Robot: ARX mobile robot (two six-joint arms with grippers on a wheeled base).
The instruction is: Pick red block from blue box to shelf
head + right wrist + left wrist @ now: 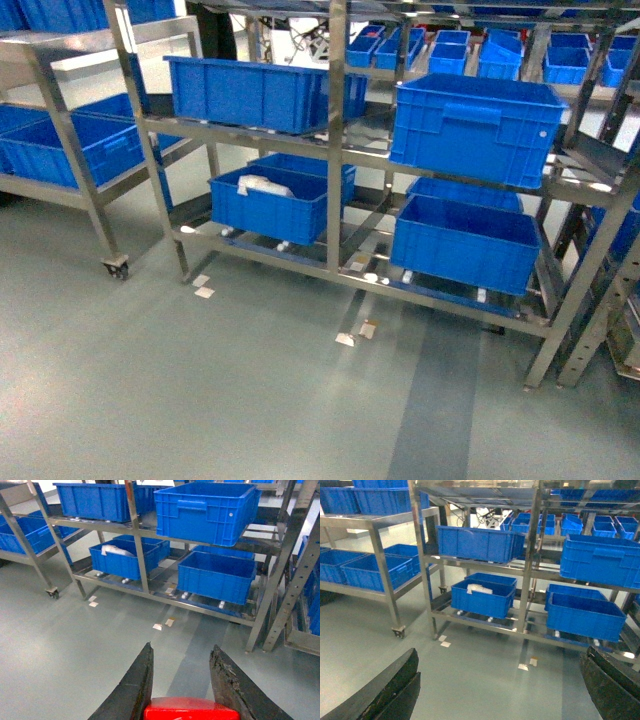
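The red block [192, 709] sits deep between the two black fingers of my right gripper [182, 647], which is shut on it and held above the grey floor. Only the block's top edge shows at the bottom of the right wrist view. Ahead stands the shelf [135, 530], a steel rack also seen in the head view [335, 150] and in the left wrist view [530, 565]. My left gripper [501, 652] is open, fingers far apart, with nothing between them. Blue boxes are in view on the shelf. Neither gripper shows in the head view.
Blue ribbed crates [475, 125] fill both tiers of the shelf; one low crate [268, 205] holds a white bag. A second wheeled steel rack [70, 150] stands at the left. Small paper tags [355, 333] and a darker stripe [435, 410] mark the floor.
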